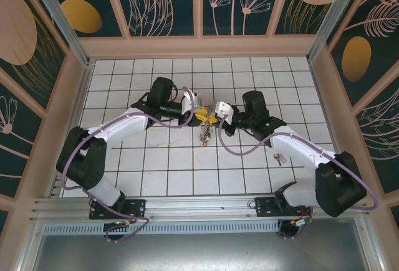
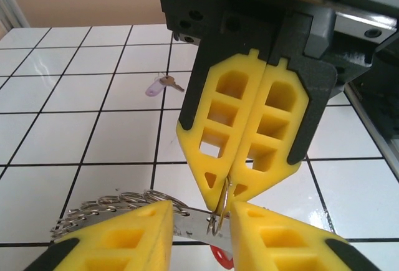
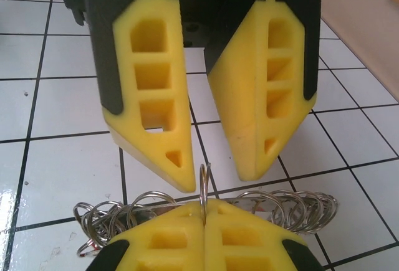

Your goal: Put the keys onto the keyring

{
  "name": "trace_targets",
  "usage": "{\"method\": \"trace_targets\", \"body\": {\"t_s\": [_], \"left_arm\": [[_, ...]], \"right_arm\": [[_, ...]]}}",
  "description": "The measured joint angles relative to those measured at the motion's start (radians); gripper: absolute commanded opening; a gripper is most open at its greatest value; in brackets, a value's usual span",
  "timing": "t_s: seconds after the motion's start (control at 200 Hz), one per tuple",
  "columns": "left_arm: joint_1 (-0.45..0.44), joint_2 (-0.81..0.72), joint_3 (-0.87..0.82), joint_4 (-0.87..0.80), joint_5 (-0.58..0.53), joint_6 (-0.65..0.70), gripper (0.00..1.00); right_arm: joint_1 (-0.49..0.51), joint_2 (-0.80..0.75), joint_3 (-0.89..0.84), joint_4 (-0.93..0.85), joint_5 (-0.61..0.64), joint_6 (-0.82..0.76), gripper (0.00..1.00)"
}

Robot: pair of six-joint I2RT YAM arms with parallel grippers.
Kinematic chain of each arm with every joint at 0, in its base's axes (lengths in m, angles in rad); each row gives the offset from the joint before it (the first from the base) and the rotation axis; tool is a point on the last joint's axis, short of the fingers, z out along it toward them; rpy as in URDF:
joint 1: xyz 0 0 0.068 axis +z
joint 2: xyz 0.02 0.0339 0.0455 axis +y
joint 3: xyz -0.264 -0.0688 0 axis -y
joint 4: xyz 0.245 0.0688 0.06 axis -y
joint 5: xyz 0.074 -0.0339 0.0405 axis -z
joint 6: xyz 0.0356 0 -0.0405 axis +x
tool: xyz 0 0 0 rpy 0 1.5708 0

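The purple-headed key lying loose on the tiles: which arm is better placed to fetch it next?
Left, probably. The left gripper is open and free, while the right gripper is shut on a thin ring. The key lies nearer the right arm, though.

We have bare tiles all round; mid-table the left gripper and right gripper block each other, keyring between.

White-black arms, purple cables, yellow lattice fingers.

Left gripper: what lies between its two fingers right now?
A thin metal ring, pinched upright by the shut right gripper, stands in the gap of the open left gripper; the right wrist view shows it.
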Motion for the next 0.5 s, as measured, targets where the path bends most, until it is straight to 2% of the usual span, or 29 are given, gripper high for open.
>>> {"method": "trace_targets", "body": {"t_s": [0.095, 0.215, 0.5], "left_arm": [[-0.002, 0.005, 0.002, -0.026, -0.007, 0.022, 0.30], [-0.003, 0.005, 0.010, -0.051, -0.020, 0.044, 0.24], [-0.004, 0.005, 0.013, -0.056, -0.023, 0.050, 0.25]], "right_arm": [[-0.003, 0.004, 0.008, -0.006, -0.006, 0.000, 0.00], [-0.005, 0.005, 0.010, -0.006, -0.020, 0.000, 0.00], [-0.009, 0.030, 0.040, -0.035, -0.035, 0.003, 0.00]]}}
